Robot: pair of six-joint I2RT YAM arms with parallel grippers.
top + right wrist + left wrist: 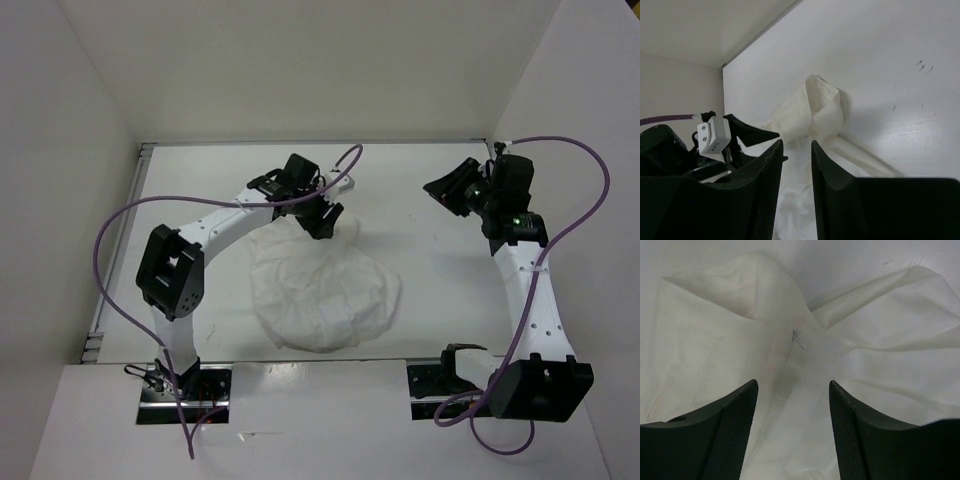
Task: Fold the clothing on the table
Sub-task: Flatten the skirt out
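The clothing [325, 295] is a white, thin, rumpled garment lying in a rounded heap on the table [450, 290], near its middle. My left gripper [324, 226] hangs over the garment's far edge, pointing down. In the left wrist view the left gripper [792, 385] is open, and creased fabric [880, 355] with a small zip pull lies below the gap. My right gripper [441, 189] is raised over the back right of the table, away from the cloth. In the right wrist view the right gripper [796, 145] shows a narrow empty gap, with the bunched clothing [822, 107] farther off.
White walls [300, 60] close in the table at the back and both sides. A metal edge strip [118, 262] runs along the left side. Purple cables [100, 250] loop from both arms. The left gripper [747, 132] shows at the left of the right wrist view.
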